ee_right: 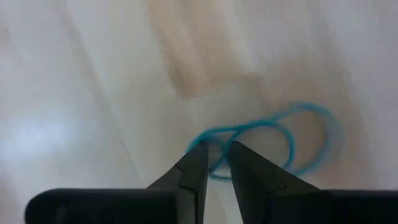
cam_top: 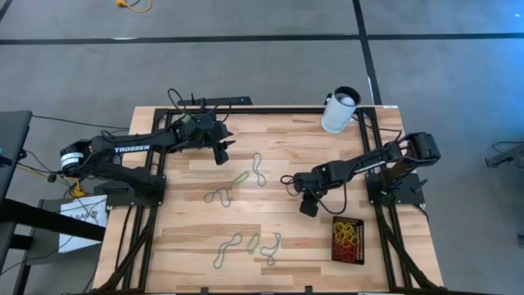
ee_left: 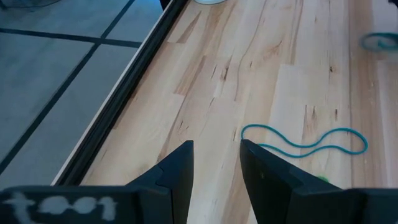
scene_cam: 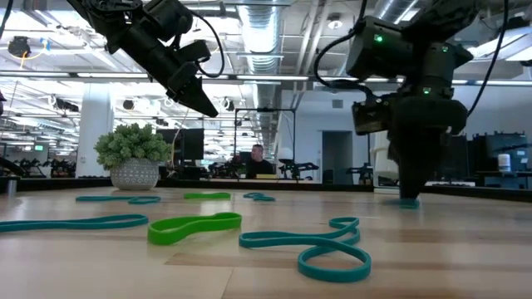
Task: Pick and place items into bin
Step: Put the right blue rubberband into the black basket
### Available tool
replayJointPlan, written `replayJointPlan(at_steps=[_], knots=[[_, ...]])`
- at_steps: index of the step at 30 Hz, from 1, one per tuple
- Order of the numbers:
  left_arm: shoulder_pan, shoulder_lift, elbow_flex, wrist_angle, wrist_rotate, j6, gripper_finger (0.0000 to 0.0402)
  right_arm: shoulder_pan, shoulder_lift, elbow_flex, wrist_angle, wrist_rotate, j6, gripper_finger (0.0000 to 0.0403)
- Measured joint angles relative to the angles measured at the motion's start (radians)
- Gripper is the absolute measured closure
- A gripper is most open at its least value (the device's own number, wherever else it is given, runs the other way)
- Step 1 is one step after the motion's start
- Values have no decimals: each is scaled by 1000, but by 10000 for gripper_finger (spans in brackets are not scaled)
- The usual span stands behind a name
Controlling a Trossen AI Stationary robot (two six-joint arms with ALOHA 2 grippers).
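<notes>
1. The right gripper [ee_right: 214,163], jaws narrowly spread, straddles a teal band [ee_right: 273,140] on the table [cam_top: 205,246], not yet pinching.
2. The left gripper [ee_left: 216,163] hovers at ten o'clock, jaws spread, empty.
3. The bin [cam_top: 350,241], at five o'clock, holds several bands; about seven loose bands [cam_top: 246,243] remain.

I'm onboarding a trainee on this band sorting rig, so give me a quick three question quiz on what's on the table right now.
1. True or false: the bin already holds red and yellow bands.
2. Which arm's jaws are down at the tabletop, straddling a strand of a blue band? A left, B right.
3. Fill in: in the low view, the bright band lying nearest the camera is coloured ___.

Key
1. True.
2. B: the right gripper is at the wood; the left gripper hangs above it, jaws open.
3. Green.
</notes>
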Motion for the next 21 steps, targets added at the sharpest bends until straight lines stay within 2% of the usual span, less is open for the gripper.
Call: replayJointPlan(at_steps=[7, 10, 17, 21], knots=[[0, 0, 0, -2, 0, 0, 280, -15, 66, 13, -16, -36, -39, 392], [0, 0, 0, -7, 0, 0, 280, -22, 57, 12, -19, -59, -39, 396], [0, 0, 0, -15, 0, 0, 280, 3, -108, 79, -114, -75, -36, 400], [0, 0, 0, -30, 0, 0, 280, 52, -215, 113, -304, -22, 68, 401]])
